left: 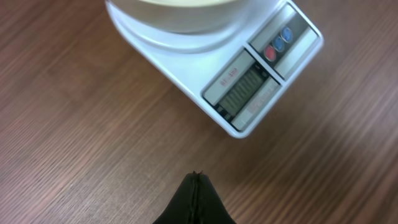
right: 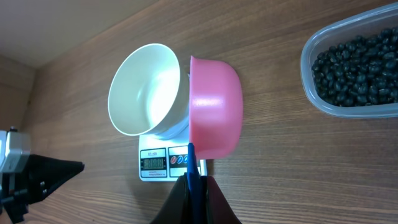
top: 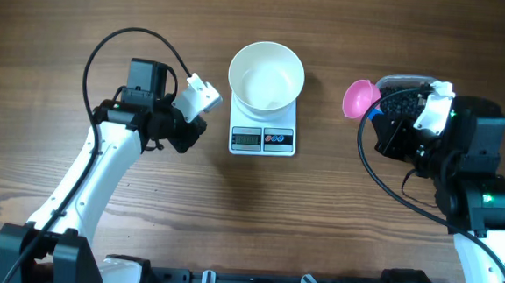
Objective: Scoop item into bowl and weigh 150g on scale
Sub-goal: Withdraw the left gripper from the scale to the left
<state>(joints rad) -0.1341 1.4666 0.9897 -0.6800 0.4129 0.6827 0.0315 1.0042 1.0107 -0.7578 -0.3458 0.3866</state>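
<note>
The right gripper (right: pixel 194 179) has its jaws pressed onto the thin blue handle (right: pixel 191 160) of a pink scoop (right: pixel 214 112), pinching it so the scoop's cup stands at 12 o'clock from the fingertips, its rounded back toward the wrist camera. From above, the scoop sits at the 9 o'clock end of a clear plastic tub (right: pixel 309 81), just beside its rim. The tub lies at 2 o'clock from the right gripper and holds the beads (right: pixel 354 68), a dark heap of small round grains. At 11 o'clock from that gripper, the white bowl (right: pixel 146 90) rests on the scale (top: pixel 262 139), whose display and three buttons run along the edge at the bowl's 6 o'clock in the overhead view. The left gripper (left: pixel 196 182) has its jaws pressed together on nothing, hanging over the bare wooden table (top: pixel 66 25) at 9 o'clock from the scale, apart from it, with the scale's display corner at 1 o'clock from its fingertips
</note>
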